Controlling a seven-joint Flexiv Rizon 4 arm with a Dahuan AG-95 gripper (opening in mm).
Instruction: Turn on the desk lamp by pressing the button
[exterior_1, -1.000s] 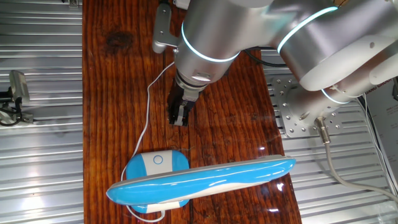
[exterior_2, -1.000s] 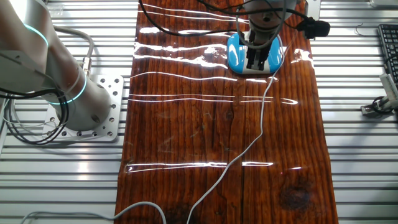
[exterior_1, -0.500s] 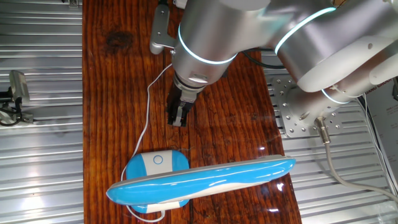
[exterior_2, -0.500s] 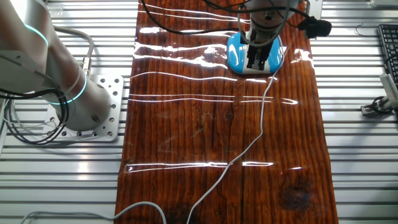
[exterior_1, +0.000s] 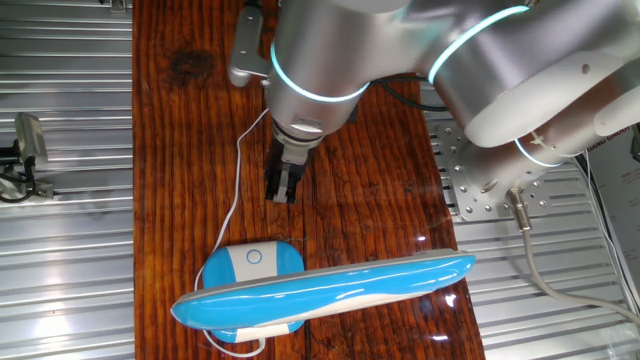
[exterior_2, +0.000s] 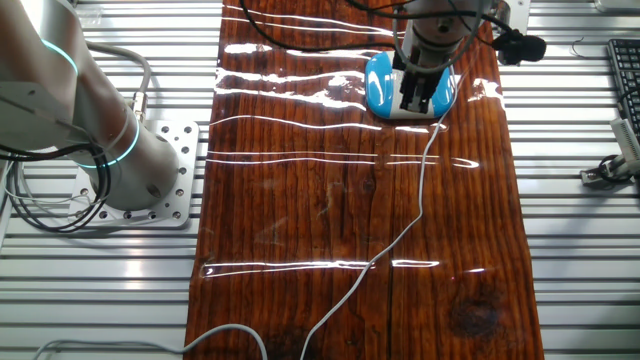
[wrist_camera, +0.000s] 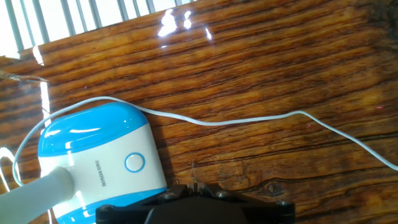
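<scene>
The desk lamp (exterior_1: 330, 285) lies at the near end of the wooden board, its long blue and white head stretched across its rounded base (exterior_1: 235, 265). A round button (exterior_1: 254, 257) sits on the white top of the base. My gripper (exterior_1: 284, 190) hangs above the board, a short way from the base and apart from it. Its fingers are shut and hold nothing. In the hand view the base (wrist_camera: 87, 143) and its button (wrist_camera: 134, 163) lie left of my fingertips (wrist_camera: 195, 185). The thin white cord (wrist_camera: 249, 119) runs across the wood. The other fixed view shows my gripper (exterior_2: 418, 98) in front of the base (exterior_2: 380, 85).
The wooden board (exterior_1: 180, 120) lies on ribbed metal tabletop. The cord (exterior_2: 420, 190) trails the length of the board. The arm's mounting plate (exterior_2: 170, 170) is beside the board. A small camera stand (exterior_1: 25, 150) is off the other side. A keyboard (exterior_2: 625, 70) is at the far right.
My arm and gripper have shifted slightly sideways, towards the side of the board that the lamp base is on. The lamp and cord have not moved.
</scene>
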